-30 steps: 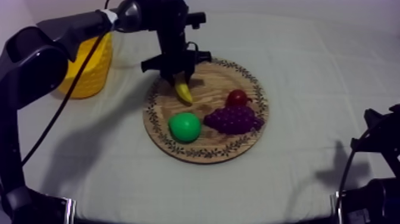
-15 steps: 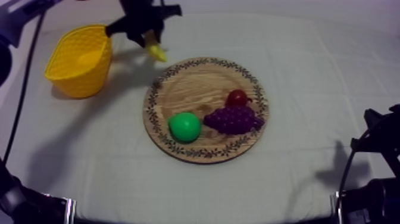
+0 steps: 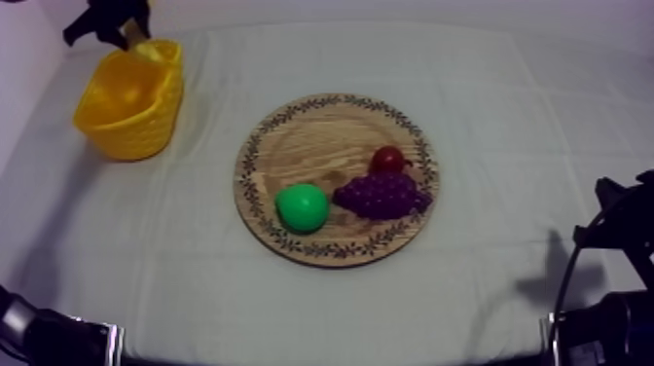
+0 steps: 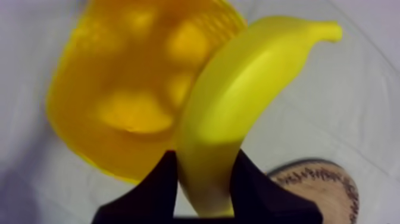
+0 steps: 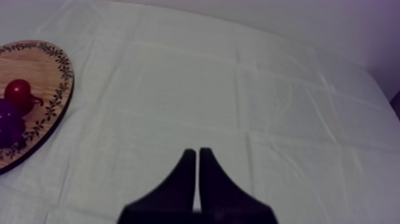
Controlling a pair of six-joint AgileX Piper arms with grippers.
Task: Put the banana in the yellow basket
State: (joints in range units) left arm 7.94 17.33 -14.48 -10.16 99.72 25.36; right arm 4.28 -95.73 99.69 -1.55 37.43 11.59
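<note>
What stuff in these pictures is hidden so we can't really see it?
Top view: my left gripper, over the yellow basket, is partly cut off by the upper edge.
Left wrist view: the yellow toy banana hides part of the basket's inside.
Right wrist view: the purple bunch of grapes and the round wooden board are cut off by the picture's edge.

Creased grey-white tablecloth (image 3: pixel 506 146); pale wall (image 5: pixel 297 18) behind; soft shadows.

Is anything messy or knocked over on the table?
No, nothing stands out. The pear, the grapes and the small red fruit sit tidily on the wooden board. The yellow basket sits on the cloth, and the left gripper holds the banana over it.
</note>
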